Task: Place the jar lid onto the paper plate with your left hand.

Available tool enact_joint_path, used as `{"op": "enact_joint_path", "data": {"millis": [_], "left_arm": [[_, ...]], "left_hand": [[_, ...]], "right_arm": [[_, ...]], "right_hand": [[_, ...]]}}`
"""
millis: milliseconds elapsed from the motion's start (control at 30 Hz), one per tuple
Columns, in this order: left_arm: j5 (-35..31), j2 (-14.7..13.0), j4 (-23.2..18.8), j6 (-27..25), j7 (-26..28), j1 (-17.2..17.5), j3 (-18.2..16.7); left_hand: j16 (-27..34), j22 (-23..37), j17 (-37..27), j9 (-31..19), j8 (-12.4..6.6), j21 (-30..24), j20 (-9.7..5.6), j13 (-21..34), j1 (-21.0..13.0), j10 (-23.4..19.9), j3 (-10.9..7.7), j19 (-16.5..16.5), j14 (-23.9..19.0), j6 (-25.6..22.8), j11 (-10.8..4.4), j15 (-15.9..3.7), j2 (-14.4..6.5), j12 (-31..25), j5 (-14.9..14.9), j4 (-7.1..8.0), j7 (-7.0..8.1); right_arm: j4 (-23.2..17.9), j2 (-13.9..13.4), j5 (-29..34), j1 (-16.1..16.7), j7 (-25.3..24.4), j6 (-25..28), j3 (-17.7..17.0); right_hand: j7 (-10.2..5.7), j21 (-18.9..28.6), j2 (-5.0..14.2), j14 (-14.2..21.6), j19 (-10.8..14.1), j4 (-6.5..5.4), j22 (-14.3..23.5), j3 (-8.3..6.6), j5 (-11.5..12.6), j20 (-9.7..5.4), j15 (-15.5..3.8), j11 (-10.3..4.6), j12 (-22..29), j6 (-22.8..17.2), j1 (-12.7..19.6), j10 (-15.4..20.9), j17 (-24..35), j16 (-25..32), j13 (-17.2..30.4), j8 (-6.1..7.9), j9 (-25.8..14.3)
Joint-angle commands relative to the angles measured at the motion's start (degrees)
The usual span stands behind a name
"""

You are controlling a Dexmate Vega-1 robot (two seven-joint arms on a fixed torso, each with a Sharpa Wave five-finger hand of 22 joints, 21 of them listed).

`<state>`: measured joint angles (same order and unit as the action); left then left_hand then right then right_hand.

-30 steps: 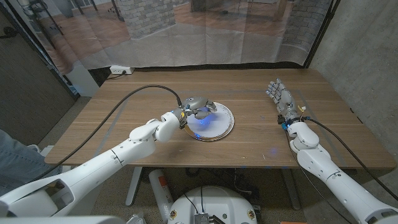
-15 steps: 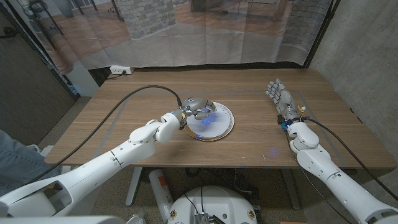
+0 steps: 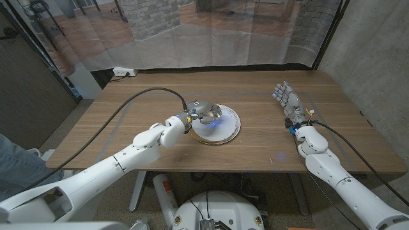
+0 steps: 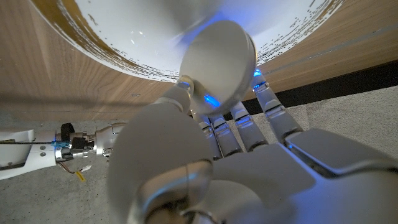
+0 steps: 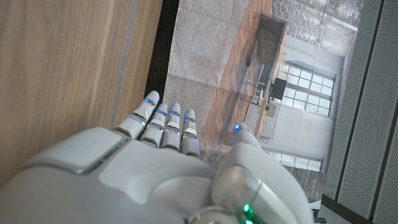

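Note:
A white paper plate (image 3: 225, 130) with a brown rim lies at the table's middle, and its edge shows in the left wrist view (image 4: 112, 37). My left hand (image 3: 204, 109) hovers over the plate's left part with its fingers curled in against the thumb (image 4: 217, 62). It pinches a small pale jar lid (image 3: 208, 116), which is mostly hidden under the fingers in the head view. Blue light from the fingertips falls on the plate. My right hand (image 3: 287, 100) stays far to the right above the table, its fingers stretched out and apart and nothing in it; its palm shows in the right wrist view (image 5: 155, 162).
A black cable (image 3: 137, 101) arcs from my left wrist over the table's left half. The table's far edge meets a curtain printed with a room scene. A person's knee (image 3: 9, 163) is at the left edge. Bare wood lies between the plate and my right hand.
My left hand has stayed in place and opened slightly; the blue glow on the plate has shifted with it. The right hand has not moved.

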<state>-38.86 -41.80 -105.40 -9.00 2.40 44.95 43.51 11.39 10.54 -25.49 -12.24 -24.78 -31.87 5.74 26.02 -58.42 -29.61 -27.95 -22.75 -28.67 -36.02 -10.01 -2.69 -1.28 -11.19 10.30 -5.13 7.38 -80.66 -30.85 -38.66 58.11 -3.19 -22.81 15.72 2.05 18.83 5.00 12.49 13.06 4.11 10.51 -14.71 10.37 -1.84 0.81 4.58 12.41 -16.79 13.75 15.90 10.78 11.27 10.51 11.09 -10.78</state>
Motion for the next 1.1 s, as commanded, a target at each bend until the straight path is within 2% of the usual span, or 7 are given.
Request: {"op": "enact_joint_path", "data": {"millis": [33,233,633,733,933,967,1100], "left_arm": [[-0.5,-0.3,-1.4,-1.5,0.0,1.0,-0.4],[-0.4,-0.3,-1.8,-1.8,0.2,1.4,-0.6],[1.0,-0.2,-1.4,-1.2,-0.3,1.2,-0.8],[1.6,-0.3,-1.1,-0.9,-0.4,1.1,-1.0],[2.7,-0.4,-0.8,-1.0,-1.4,0.7,-1.2],[2.7,-0.4,-0.8,-1.2,-1.5,0.7,-1.2],[3.9,-0.3,-0.3,-0.7,-1.6,0.4,-1.4]], "left_hand": [[-0.1,0.2,0.0,0.0,0.14,0.3,0.27,-0.1,1.1,0.3,0.43,0.7,0.4,0.7,0.14,-3.82,0.2,0.3,-0.2,0.19,-0.06],[-0.2,0.2,0.2,0.0,0.35,0.6,0.61,-0.3,2.0,1.0,0.93,1.2,1.2,1.0,0.31,-3.65,0.6,0.4,-0.4,0.51,-0.02],[-0.5,0.3,0.9,0.2,3.07,2.5,2.49,-1.2,5.9,5.4,3.05,4.8,5.8,6.8,1.22,-1.94,2.0,0.7,-0.1,1.92,0.35],[-0.7,0.3,1.2,0.1,4.36,3.4,3.21,-1.6,7.9,7.0,4.01,6.2,8.1,9.5,1.90,-1.36,2.3,0.6,0.1,2.86,0.24],[-0.7,0.3,1.5,0.0,5.04,4.4,4.56,-1.9,10.1,8.8,5.04,8.0,10.2,10.7,2.63,-0.52,2.5,0.5,0.3,3.89,-0.15],[-0.7,0.3,1.6,0.0,5.24,4.8,4.78,-2.0,11.0,9.7,5.50,8.6,11.0,11.0,3.17,-0.31,2.7,0.6,0.3,4.32,-0.13],[-0.6,0.3,2.0,-0.1,6.35,5.6,5.68,-2.4,14.2,11.3,7.02,9.7,12.5,13.1,3.75,0.51,3.0,0.4,0.5,5.97,-1.02]], "right_arm": [[-0.3,-0.3,-0.2,0.2,0.4,0.1,-0.1],[-0.6,-0.5,-0.3,0.7,0.4,0.1,-0.3],[-1.4,-0.8,-0.2,1.3,-0.3,0.2,-0.6],[-1.4,-0.7,-0.1,1.1,-0.4,0.3,-0.5],[-1.0,-0.3,0.2,0.5,-0.5,0.4,-0.2],[-0.9,-0.2,0.3,0.4,-0.6,0.4,-0.1],[-0.5,0.1,0.4,0.0,-0.6,0.7,0.2]], "right_hand": [[-0.03,-0.4,0.14,0.5,0.4,0.25,0.2,-0.24,-0.1,-0.10,0.03,-0.07,0.2,-0.4,0.3,0.8,0.2,0.0,0.3,0.36,-0.3],[-0.08,-0.4,0.16,0.6,0.5,0.27,0.2,-0.26,-0.1,-0.05,0.02,-0.14,0.2,-0.4,0.3,0.9,0.2,0.0,0.3,0.37,-0.3],[-0.01,-0.6,0.20,0.6,0.6,0.29,0.2,-0.27,-0.2,-0.03,0.09,-0.29,0.3,-0.5,0.3,1.0,0.2,0.0,0.3,0.38,-0.3],[-0.08,-0.6,0.20,0.6,0.6,0.29,0.2,-0.28,-0.2,-0.03,0.06,-0.23,0.3,-0.5,0.3,1.0,0.2,0.0,0.3,0.40,-0.3],[-0.11,-0.7,0.22,0.6,0.7,0.30,0.3,-0.28,-0.2,-0.07,0.08,-0.21,0.3,-0.5,0.3,1.2,0.2,0.0,0.3,0.40,-0.3],[-0.14,-0.7,0.22,0.6,0.7,0.31,0.3,-0.28,-0.2,-0.03,0.10,-0.12,0.3,-0.5,0.3,1.2,0.2,0.0,0.3,0.40,-0.3],[-0.23,-0.7,0.24,0.6,0.7,0.31,0.3,-0.29,-0.2,-0.02,0.04,-0.12,0.3,-0.6,0.3,1.3,0.2,0.0,0.3,0.41,-0.3]]}}
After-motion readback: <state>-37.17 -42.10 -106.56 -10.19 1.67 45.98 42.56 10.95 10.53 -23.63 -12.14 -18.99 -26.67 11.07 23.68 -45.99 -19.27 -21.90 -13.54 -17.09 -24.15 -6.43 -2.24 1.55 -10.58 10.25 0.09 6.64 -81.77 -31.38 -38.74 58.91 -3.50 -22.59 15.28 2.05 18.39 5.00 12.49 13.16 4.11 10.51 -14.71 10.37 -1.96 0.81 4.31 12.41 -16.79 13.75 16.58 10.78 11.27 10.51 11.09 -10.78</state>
